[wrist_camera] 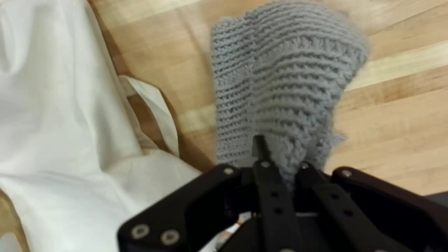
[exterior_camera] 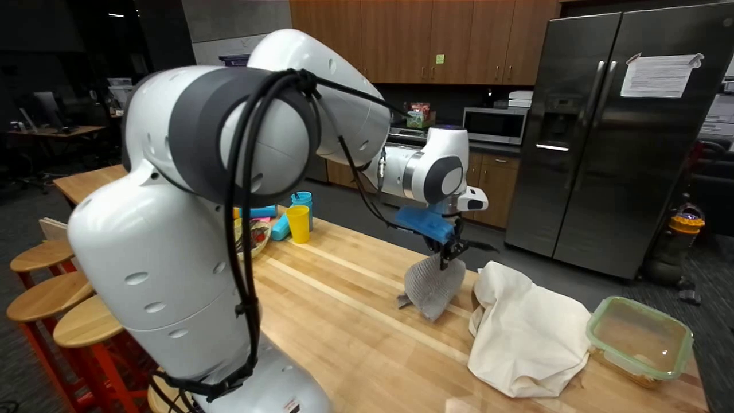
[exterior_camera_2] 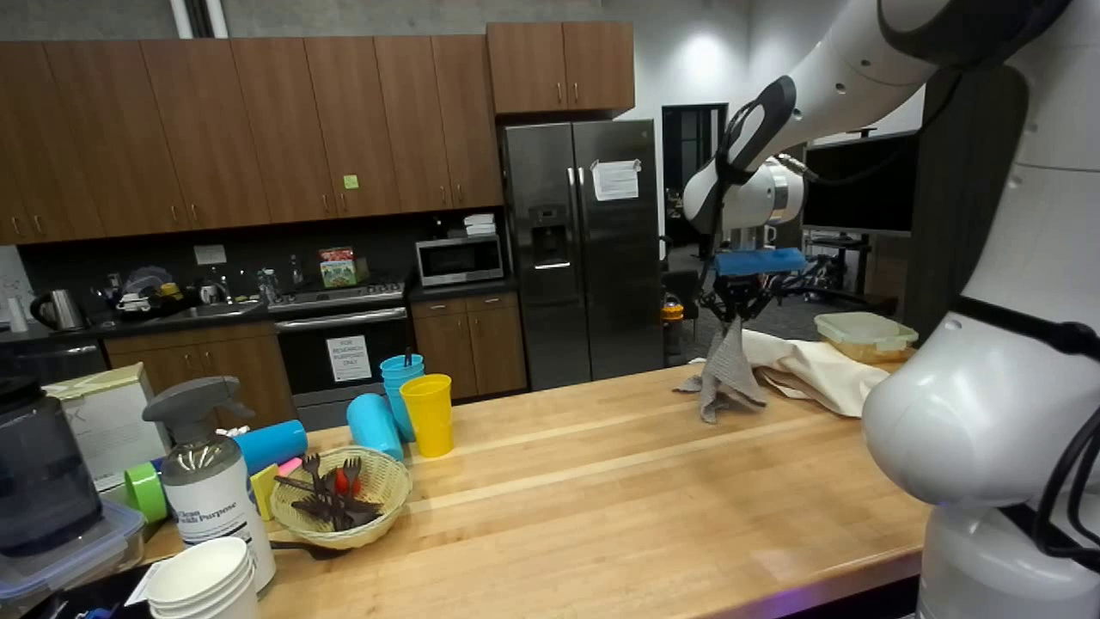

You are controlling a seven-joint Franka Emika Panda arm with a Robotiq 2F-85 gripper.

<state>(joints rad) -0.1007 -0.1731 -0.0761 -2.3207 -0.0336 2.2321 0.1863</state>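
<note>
I am grasping a gathered fold of gray knitted cloth (wrist_camera: pixel 301 73) in my gripper (wrist_camera: pixel 281 168), my jaws pinching it tightly at the bottom of the wrist view, while the cloth is spreading up from there to the top edge. In both exterior views it is hanging below my jaws, right of the center of the frame, over a wooden table (exterior_camera_2: pixel 601 516); I cannot tell whether its lowest corner is touching. Cream fabric (wrist_camera: pixel 63 105) with a strap (wrist_camera: pixel 158 110) is lying rumpled just beside my cloth, filling the left side of the wrist view. At the lower right of an exterior view, a lidded container (exterior_camera: pixel 639 338) with a green rim is sitting next to that fabric. At the lower left of an exterior view, a yellow cup (exterior_camera_2: pixel 427 415) is standing near a wicker basket (exterior_camera_2: pixel 391 490) that is holding dark forks (exterior_camera_2: pixel 352 473).
</note>
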